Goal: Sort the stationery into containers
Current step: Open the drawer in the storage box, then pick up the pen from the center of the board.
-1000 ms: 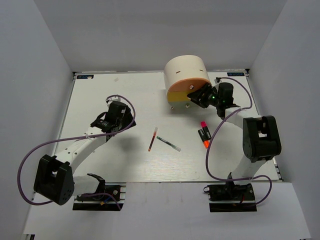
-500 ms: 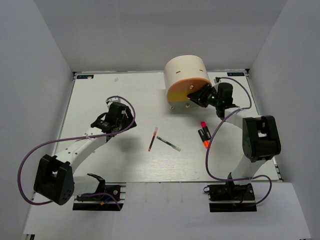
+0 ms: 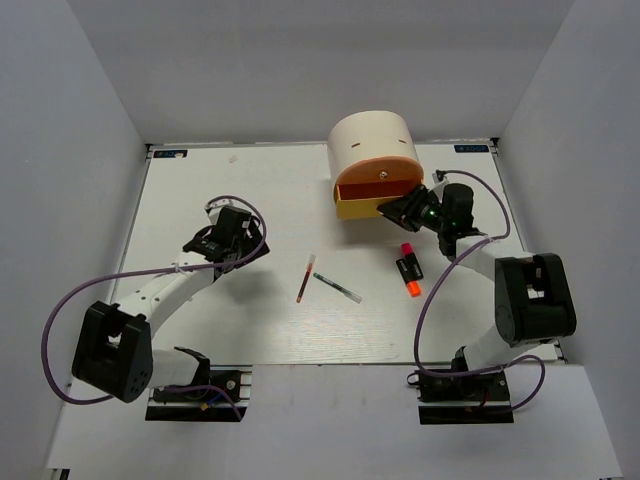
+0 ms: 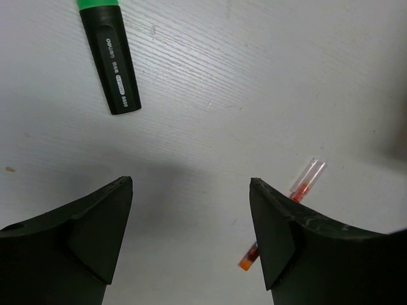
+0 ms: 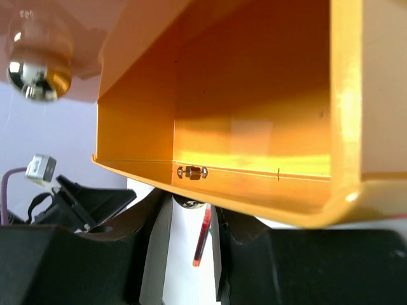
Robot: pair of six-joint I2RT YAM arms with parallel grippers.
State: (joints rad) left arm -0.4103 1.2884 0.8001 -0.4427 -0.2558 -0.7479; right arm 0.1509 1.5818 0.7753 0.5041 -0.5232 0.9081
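Observation:
The cream organiser [image 3: 372, 140] stands at the far right. Its yellow drawer [image 3: 357, 209] is pulled out and shows empty in the right wrist view [image 5: 254, 95]. My right gripper [image 3: 396, 208] is shut on the drawer's knob [image 5: 191, 203]. The red pen [image 3: 305, 279] and the clear pen [image 3: 337, 288] lie mid-table. The pink-capped highlighter [image 3: 407, 252] and the orange-capped one [image 3: 412, 284] lie right of them. My left gripper [image 3: 216, 242] is open and empty above the table [image 4: 191, 184], the red pen [image 4: 306, 182] beside its right finger. The eraser is out of view.
A black highlighter with a green cap [image 4: 113, 60] lies on the table ahead of my left gripper. The orange drawer's metal knob [image 5: 37, 63] hangs above the open drawer. White walls enclose the table on three sides.
My right gripper has drawn back toward the near edge with the knob, and the yellow drawer has slid out. My left gripper has shifted slightly left.

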